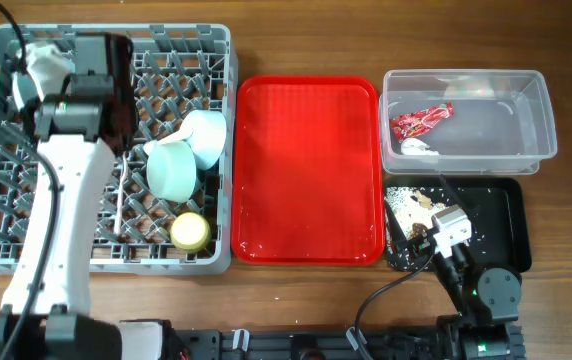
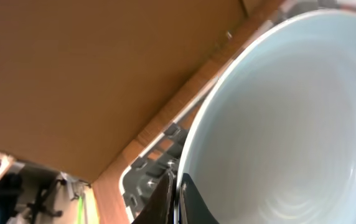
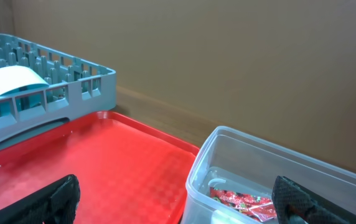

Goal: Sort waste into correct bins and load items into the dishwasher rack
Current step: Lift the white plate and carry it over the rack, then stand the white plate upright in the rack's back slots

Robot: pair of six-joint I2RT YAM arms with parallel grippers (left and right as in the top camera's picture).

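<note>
Over the grey dishwasher rack (image 1: 206, 50) at the left of the worktop (image 1: 296, 300), the left tool (image 2: 177, 198) pinches the rim of the pale blue plate (image 2: 290, 124), its jaws closed to a sliver on the edge. The tilted plate fills the wrist view, with a corner of the rack below it (from overhead, the arm hides the plate). In the rack's right side lie a mint green bowl (image 1: 171, 170) and a pale blue bowl (image 1: 206, 133), touching each other. The yellow cup (image 1: 190, 231) stands just beside them on the robot's side, and a white plastic utensil (image 1: 119, 205) lies to their left. The red serving tray (image 1: 306, 170) sits between rack and bins. The clear tub (image 1: 526, 120) holds the red snack wrapper (image 1: 421, 121) and the crumpled napkin (image 1: 418, 147). The black tray (image 1: 506, 215), just beside the tub, carries the food scraps (image 1: 406, 203). The right tool (image 3: 178, 202) hangs over the black tray's left part, jaws spread wide, gripping nothing.
</note>
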